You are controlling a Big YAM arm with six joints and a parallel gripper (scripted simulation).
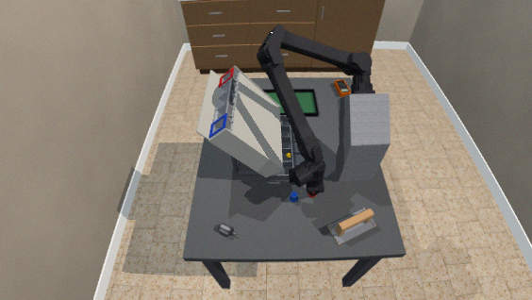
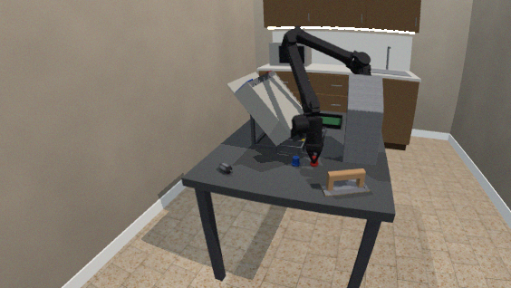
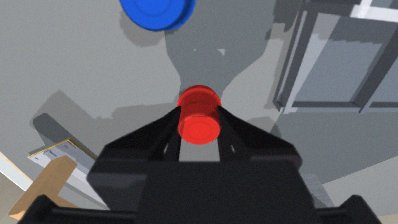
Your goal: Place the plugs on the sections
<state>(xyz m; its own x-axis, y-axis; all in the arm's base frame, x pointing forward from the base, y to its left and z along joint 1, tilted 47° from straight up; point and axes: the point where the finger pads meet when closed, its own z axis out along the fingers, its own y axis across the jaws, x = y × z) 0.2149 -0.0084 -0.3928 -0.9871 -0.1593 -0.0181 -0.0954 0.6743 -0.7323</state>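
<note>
My gripper (image 3: 199, 112) is shut on the red plug (image 3: 199, 116), which stands on the table top just in front of the sectioned catch tray (image 1: 287, 151). The red plug also shows under the fingers in the top and exterior views (image 1: 310, 193) (image 2: 313, 162). The blue plug (image 1: 293, 196) (image 3: 157, 12) stands on the table a little to its left. The tilted cover (image 1: 252, 124) hides the pipes. At its top sit the red-banded funnel (image 1: 226, 76) and the blue-banded funnel (image 1: 218, 126). A yellow marble (image 1: 289, 154) lies in one tray section.
A tall grey block (image 1: 367, 126) stands right of the arm. A green marble tray (image 1: 299, 98) lies behind the cover. A wooden-handled trowel (image 1: 355, 225) lies at the front right, a small grey object (image 1: 225, 230) at the front left, and an orange device (image 1: 342, 87) at the back.
</note>
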